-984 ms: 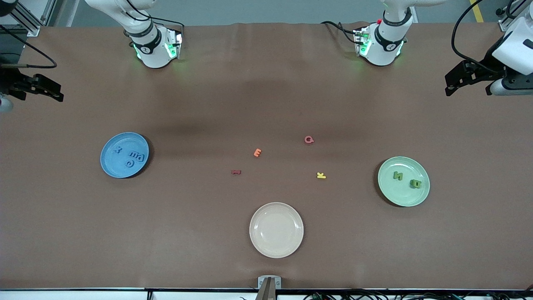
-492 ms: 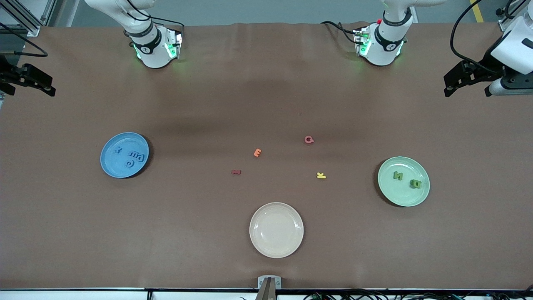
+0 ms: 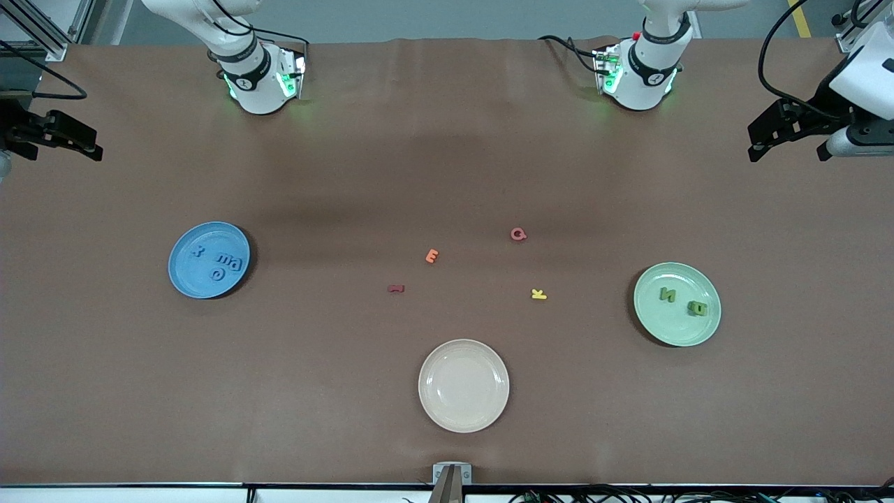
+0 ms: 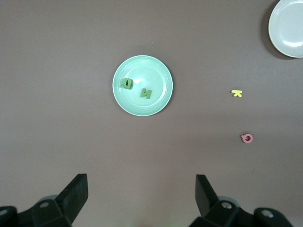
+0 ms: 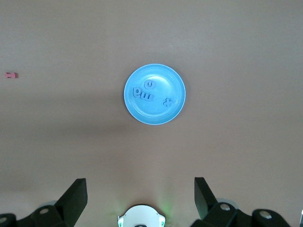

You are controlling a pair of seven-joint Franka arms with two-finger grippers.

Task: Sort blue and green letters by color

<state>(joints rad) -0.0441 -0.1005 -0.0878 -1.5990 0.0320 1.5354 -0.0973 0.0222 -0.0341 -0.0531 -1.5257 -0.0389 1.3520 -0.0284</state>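
Blue letters (image 3: 218, 263) lie on the blue plate (image 3: 185, 279), toward the right arm's end of the surface (image 3: 349, 175). Two green letters (image 3: 682, 301) show on the green plate (image 3: 656, 328), toward the left arm's end. Between the plates: pink Q (image 3: 517, 234), orange E (image 3: 432, 256), red letter (image 3: 396, 288), yellow K (image 3: 538, 294). White plate (image 3: 464, 412) near the front edge. Left hand (image 3: 765, 133) and right hand (image 3: 66, 136) hang released, grasping nothing, over the surface's end edges.
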